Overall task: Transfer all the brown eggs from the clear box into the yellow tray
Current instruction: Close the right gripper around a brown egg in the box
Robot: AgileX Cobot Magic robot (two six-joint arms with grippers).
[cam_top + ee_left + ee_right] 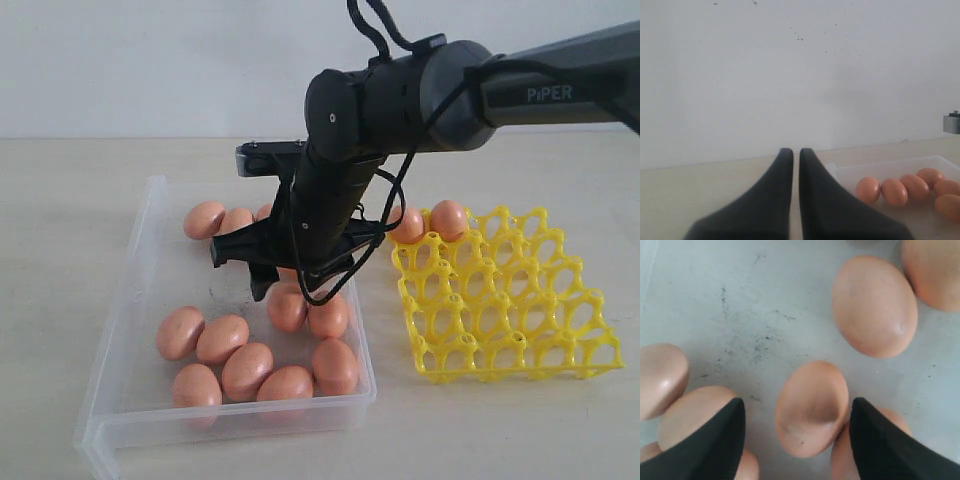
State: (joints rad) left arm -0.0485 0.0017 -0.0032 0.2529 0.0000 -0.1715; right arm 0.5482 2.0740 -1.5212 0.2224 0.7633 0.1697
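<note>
The task is at an early stage. In the yellow tray [510,320] I see only two eggs [449,220]. They sit side by side in cups at the far corner, i.e. the one nearest to the clear box [120,340]. All other cups that show are empty.

Most of the brown eggs [222,338] are in the box: approx. eight in a loose group at the near end and three in a row at the far end. Maybe more are hidden behind the arm [450,85], I cannot tell. So approx. eleven or more eggs are left to move.

The right gripper [797,402] reaches across into the box and points down. Its jaws are wide apart w/ one egg [811,407] between them. They are not closed on it, and other eggs lie very close on both sides. In my judgement the step in hand is the pick of this egg, the third one.

The left gripper [792,150] is raised well above the table [60,200], w/ jaws together and nothing held.
</note>
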